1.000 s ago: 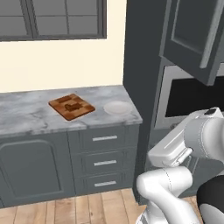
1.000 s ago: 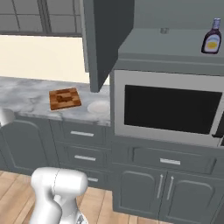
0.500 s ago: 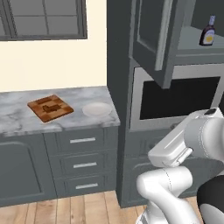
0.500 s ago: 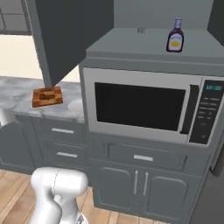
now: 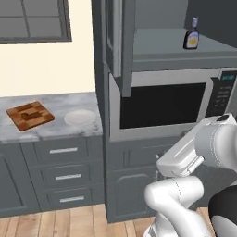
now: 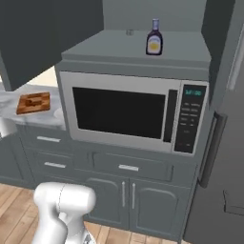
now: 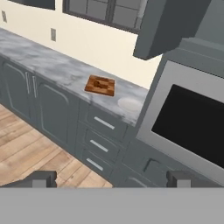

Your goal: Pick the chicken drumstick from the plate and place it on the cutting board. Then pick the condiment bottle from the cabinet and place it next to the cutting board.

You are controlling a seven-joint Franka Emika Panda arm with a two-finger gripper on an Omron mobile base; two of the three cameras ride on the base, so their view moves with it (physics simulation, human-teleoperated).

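Reddish-brown against the checkered wooden cutting board [image 5: 30,115], the small chicken drumstick [image 5: 30,115] already lies there, and the plain white round plate [image 5: 79,117] beside it sits bare, so we judge the first step done. Our two-finger gripper [image 7: 111,178] has its jaws spread wide, holding nothing. The dark sauce bottle with its yellow label [image 6: 154,42] stands upright on the grey shelf of the open cabinet [image 6: 138,50] above the microwave [image 6: 133,109]. Next we must raise the arm and close around its body.
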